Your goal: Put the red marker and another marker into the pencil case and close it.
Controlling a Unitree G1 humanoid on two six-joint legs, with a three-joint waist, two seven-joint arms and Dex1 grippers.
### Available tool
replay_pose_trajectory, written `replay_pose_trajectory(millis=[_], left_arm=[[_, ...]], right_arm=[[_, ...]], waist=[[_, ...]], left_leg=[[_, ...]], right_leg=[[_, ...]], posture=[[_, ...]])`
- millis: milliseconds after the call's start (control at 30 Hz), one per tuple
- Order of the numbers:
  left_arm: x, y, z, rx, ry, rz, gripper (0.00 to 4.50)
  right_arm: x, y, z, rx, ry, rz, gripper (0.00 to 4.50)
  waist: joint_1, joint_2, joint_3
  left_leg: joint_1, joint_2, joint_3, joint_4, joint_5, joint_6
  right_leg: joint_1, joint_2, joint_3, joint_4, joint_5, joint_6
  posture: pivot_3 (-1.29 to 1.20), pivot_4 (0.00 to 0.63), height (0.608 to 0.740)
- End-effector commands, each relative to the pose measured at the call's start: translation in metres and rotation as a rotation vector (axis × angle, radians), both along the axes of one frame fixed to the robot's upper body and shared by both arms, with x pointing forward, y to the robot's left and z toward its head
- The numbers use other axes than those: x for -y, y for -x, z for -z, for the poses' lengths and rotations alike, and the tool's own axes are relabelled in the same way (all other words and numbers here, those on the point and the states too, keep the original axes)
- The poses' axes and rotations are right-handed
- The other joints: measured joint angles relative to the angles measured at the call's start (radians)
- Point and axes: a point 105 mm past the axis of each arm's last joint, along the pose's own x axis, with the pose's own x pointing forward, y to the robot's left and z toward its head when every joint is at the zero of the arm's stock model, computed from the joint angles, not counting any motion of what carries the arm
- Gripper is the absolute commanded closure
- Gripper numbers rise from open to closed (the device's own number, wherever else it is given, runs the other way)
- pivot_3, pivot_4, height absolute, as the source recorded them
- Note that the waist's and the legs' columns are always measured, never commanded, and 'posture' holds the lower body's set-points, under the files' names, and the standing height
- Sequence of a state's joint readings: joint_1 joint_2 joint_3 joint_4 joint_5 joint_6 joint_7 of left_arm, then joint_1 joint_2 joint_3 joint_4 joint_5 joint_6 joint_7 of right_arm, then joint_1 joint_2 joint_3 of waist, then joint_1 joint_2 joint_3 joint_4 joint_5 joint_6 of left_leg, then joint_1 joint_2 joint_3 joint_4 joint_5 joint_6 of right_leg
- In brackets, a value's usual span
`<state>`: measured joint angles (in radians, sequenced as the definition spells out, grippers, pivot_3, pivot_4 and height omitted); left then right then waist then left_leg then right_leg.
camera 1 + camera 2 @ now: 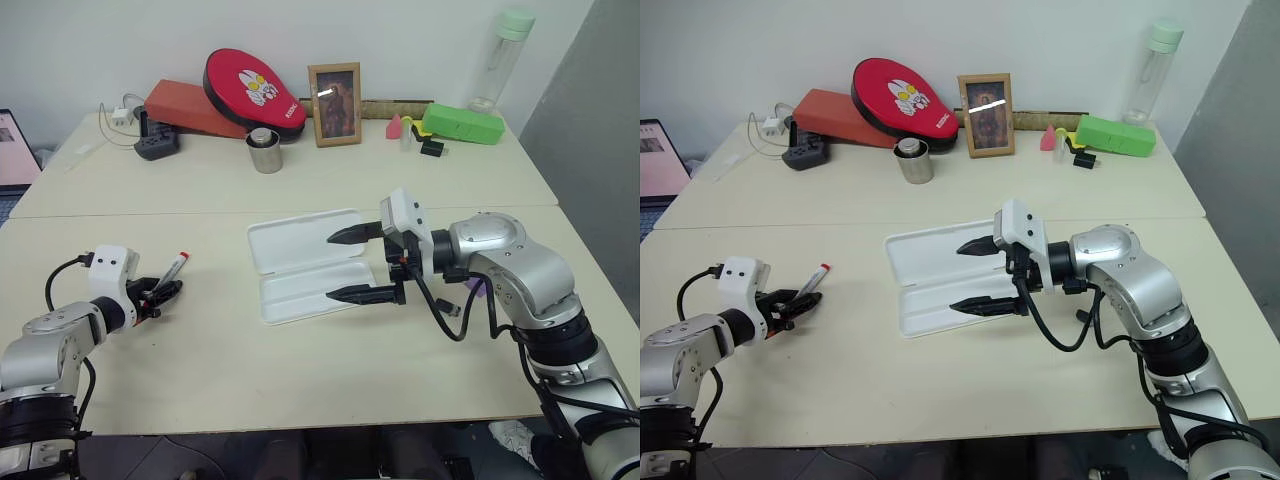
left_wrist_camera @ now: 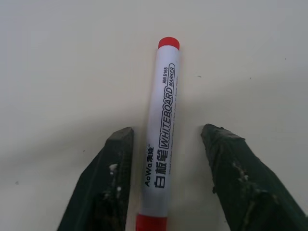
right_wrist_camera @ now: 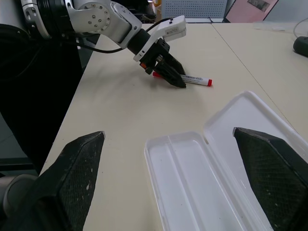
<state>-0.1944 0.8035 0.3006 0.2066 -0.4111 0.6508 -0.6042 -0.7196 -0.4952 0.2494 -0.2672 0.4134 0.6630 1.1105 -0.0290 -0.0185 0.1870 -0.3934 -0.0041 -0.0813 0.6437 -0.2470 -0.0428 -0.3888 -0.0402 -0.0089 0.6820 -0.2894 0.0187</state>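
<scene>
Red marker [image 2: 159, 144] lies between the left gripper [image 2: 166, 144] jaws, which stand apart, neither touching its barrel. Light, stiff, slick barrel; pinch mid-barrel. Right gripper [image 1: 352, 264] jaws wide apart over pencil case [image 1: 300, 245].

Cream tables [image 1: 300, 190] pushed together (seam visible), white wall [image 1: 100, 40] behind.

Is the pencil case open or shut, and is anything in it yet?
Open and empty. The pencil case lies with its lid folded flat back on the table, and both the tray and the lid are bare white.
</scene>
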Motion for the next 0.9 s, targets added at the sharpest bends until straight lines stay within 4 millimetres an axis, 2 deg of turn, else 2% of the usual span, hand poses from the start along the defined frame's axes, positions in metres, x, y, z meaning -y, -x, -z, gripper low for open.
replay_pose_trajectory(millis=[33,200,400,467,533,567,600,733,800,900], left_arm=[[0.003,0.006,0.01,-0.04,0.016,0.016,3.19],[0.004,0.005,0.011,-0.038,0.02,0.015,4.09],[0.002,0.006,0.012,-0.038,0.014,0.008,4.1],[0.008,0.008,0.002,0.003,0.0,0.051,4.1],[0.026,0.015,-0.012,0.04,-0.011,0.161,4.1],[0.041,0.02,-0.021,0.074,-0.029,0.253,4.1],[0.066,0.031,-0.031,0.102,-0.035,0.404,4.1],[0.137,0.069,-0.055,0.129,-0.04,0.809,4.1],[0.154,0.076,-0.06,0.114,-0.053,0.901,4.1],[0.169,0.068,-0.065,0.125,-0.071,0.956,4.1]], right_arm=[[0.0,0.002,-0.01,0.044,-0.017,-0.016,0.0],[0.001,0.001,-0.011,0.046,-0.014,-0.013,0.0],[0.003,-0.001,-0.01,0.048,-0.01,-0.006,0.0],[0.008,-0.002,-0.011,0.05,-0.009,0.01,0.0],[0.014,-0.005,-0.013,0.054,-0.01,0.029,0.0],[0.02,-0.005,-0.015,0.054,-0.012,0.038,0.0],[0.028,-0.005,-0.017,0.05,-0.015,0.051,0.0],[0.061,-0.004,-0.019,0.02,-0.008,0.12,0.0],[0.072,-0.005,-0.021,0.011,-0.013,0.159,0.0],[0.083,-0.006,-0.015,0.003,0.01,0.205,0.0]], waist=[[0.0,0.0,0.0],[0.0,0.0,0.0],[0.0,0.0,0.0],[0.0,0.0,0.0],[-0.001,0.0,0.0],[-0.001,0.0,0.0],[0.0,0.0,0.0],[0.011,-0.002,0.001],[0.022,-0.001,0.001],[0.022,0.0,0.001]], left_leg=[[0.0,0.0,0.0,0.0,0.0,0.0],[0.0,0.0,0.0,0.0,0.0,0.0],[0.0,0.0,0.0,0.0,0.0,0.0],[0.0,0.0,0.0,0.0,0.0,0.0],[0.0,0.0,0.0,0.0,0.0,0.0],[0.0,0.0,0.001,0.0,0.0,0.0],[-0.001,0.0,0.001,0.0,0.0,0.0],[-0.004,-0.001,-0.001,0.0,0.0,-0.001],[-0.005,-0.001,-0.002,0.001,0.0,-0.001],[-0.003,-0.002,0.001,0.001,0.0,0.0]], right_leg=[[0.0,0.0,0.0,0.0,0.0,0.0],[0.0,0.0,0.0,0.0,0.0,0.0],[0.0,0.0,0.0,0.0,0.0,0.0],[0.0,0.0,0.0,0.0,0.0,0.0],[0.0,0.0,0.0,0.0,0.0,0.0],[0.0,-0.001,0.001,-0.001,0.0,0.0],[0.0,-0.002,0.001,-0.001,0.0,0.0],[-0.001,-0.005,0.001,-0.002,0.0,0.0],[0.0,-0.005,-0.001,-0.003,0.0,0.0],[0.001,-0.004,0.001,-0.002,0.0,0.0]], posture=[[0.0,0.15,0.74],[0.0,0.15,0.74],[0.0,0.15,0.74],[0.0,0.15,0.74],[0.0,0.15,0.74],[0.0,0.15,0.74],[0.0,0.15,0.74],[0.0,0.15,0.74],[0.0,0.15,0.74],[0.0,0.15,0.74]])
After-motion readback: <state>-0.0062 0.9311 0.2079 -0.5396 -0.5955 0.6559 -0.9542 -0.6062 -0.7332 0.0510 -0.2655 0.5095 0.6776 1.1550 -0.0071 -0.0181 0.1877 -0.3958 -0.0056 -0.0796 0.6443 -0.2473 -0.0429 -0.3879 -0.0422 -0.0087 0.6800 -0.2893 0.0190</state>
